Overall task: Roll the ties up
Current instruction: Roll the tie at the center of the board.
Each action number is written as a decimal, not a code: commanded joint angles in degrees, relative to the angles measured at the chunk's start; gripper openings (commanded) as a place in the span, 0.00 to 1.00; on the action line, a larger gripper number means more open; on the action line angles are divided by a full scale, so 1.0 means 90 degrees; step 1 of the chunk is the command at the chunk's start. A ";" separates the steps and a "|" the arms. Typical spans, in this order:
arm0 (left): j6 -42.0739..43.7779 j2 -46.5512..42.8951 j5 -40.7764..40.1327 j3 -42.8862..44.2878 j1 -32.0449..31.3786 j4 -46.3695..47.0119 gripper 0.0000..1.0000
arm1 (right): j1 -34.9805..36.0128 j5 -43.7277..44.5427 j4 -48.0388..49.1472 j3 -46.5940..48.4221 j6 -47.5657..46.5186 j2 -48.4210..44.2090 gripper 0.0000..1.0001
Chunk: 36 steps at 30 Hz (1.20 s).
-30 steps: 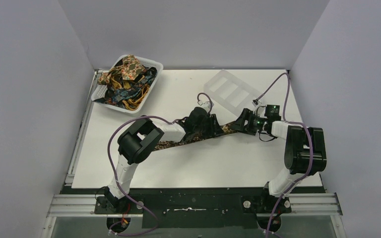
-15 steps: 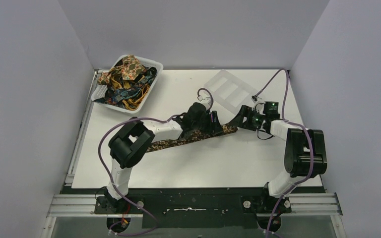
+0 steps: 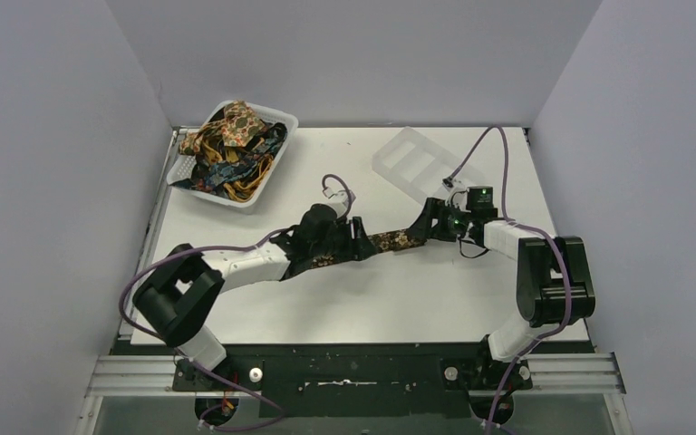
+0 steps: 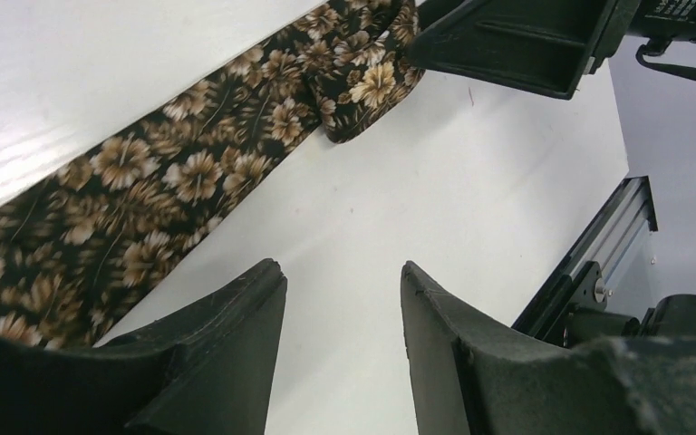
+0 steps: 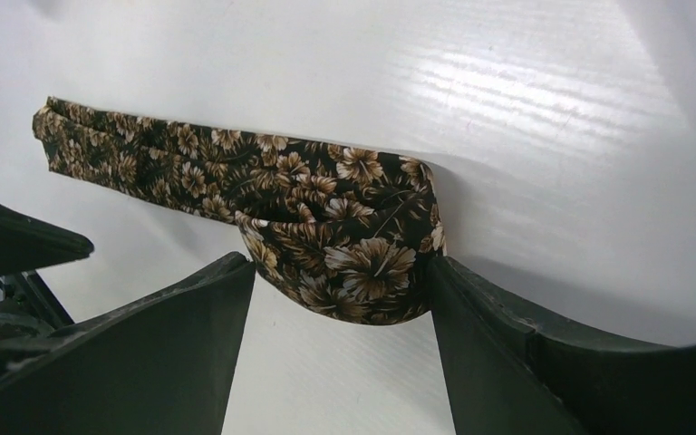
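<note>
Top view: tie [image 3: 390, 242] lies mid-bench, slanting toward the far right corner, spanning both arms. Left wrist: left gripper [image 4: 340, 272] released and empty beside it, likely ready to pin it flat. Right wrist: right gripper [image 5: 340, 272] spread, bracketing the folded end, probably to start the roll.

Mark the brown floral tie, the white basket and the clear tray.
brown floral tie [image 3: 397, 241], top external view, uncovered middle stretch
white basket [image 3: 287, 116], top external view, far right rim corner
clear tray [image 3: 416, 163], top external view, middle compartment
</note>
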 commanded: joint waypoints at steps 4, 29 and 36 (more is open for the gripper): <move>-0.0062 -0.1184 -0.0179 -0.0825 0.0159 0.0097 0.49 | 0.0471 0.0272 0.0094 -0.0597 0.0453 -0.0996 0.71; -0.0374 -0.1730 0.0003 -0.1988 0.0177 0.0336 0.53 | 0.0075 0.0137 -0.0368 0.0010 0.0522 -0.0575 0.89; -0.0553 -0.1929 -0.0186 -0.2394 0.0101 0.0349 0.52 | 0.0355 0.0372 -0.0507 0.0832 0.0580 0.0272 0.89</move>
